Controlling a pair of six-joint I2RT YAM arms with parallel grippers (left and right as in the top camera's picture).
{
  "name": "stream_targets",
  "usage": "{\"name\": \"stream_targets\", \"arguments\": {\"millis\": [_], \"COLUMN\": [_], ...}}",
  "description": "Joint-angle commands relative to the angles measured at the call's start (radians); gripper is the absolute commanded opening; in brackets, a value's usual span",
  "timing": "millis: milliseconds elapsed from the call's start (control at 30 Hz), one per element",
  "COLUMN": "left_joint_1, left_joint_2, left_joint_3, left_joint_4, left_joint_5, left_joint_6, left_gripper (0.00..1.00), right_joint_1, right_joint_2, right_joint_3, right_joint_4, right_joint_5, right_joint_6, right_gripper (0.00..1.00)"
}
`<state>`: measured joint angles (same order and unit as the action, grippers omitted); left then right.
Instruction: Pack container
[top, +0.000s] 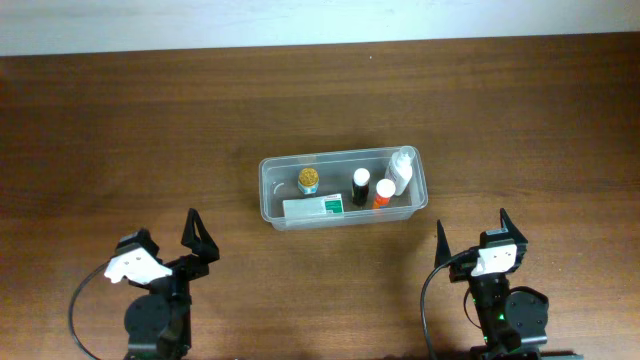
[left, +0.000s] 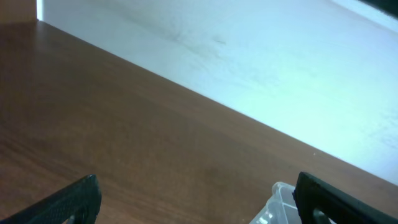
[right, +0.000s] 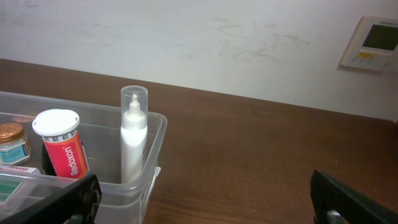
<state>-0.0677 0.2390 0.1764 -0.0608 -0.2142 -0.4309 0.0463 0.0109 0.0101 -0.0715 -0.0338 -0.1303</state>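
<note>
The clear plastic container (top: 270, 200) stands at the table's middle. Inside it are a gold-capped jar (top: 308, 180), a white and green box (top: 314, 208), a black bottle with a white cap (top: 360, 187), a red Redoxon tube (top: 383, 194) and a white bottle (top: 400, 171). My left gripper (top: 168, 240) is open and empty, near the front left. My right gripper (top: 472, 236) is open and empty, near the front right. The right wrist view shows the container's corner (right: 155, 134), the white bottle (right: 133, 140), the red tube (right: 61, 149) and the jar (right: 11, 140). The left wrist view shows only a container corner (left: 278, 202).
The brown wooden table (top: 120, 130) runs to a white wall (top: 300, 20) at the back. A wall-mounted white panel (right: 372, 43) shows in the right wrist view.
</note>
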Motion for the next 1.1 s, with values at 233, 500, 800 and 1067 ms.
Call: {"name": "stream_targets", "arguments": {"millis": [233,500,800,1067], "left_joint_1": [0.005,0.005,0.005,0.005], "left_joint_2": [-0.116,-0.184,-0.234,-0.234], "left_joint_3": [-0.098,-0.148,-0.168,-0.168], "left_joint_4": [0.023,0.02,0.0,-0.015], "left_joint_5": [0.007,0.008,0.008,0.146], "left_joint_6": [-0.001,0.006,0.065,0.338], "left_gripper": [0.99,0.99,0.99,1.0], "right_joint_1": [-0.008,-0.008,-0.008,-0.008], "right_joint_2": [-0.006,-0.006,-0.006,-0.006], "right_joint_3": [-0.005,-0.005,-0.005,-0.005], "right_joint_4": [-0.006,-0.006,-0.006,-0.006], "right_joint_5": [0.008,0.008,0.008,0.008], "right_joint_6": [0.003,0.003,0.003,0.003], "right_gripper": [0.98,0.98,0.98,0.98]}}
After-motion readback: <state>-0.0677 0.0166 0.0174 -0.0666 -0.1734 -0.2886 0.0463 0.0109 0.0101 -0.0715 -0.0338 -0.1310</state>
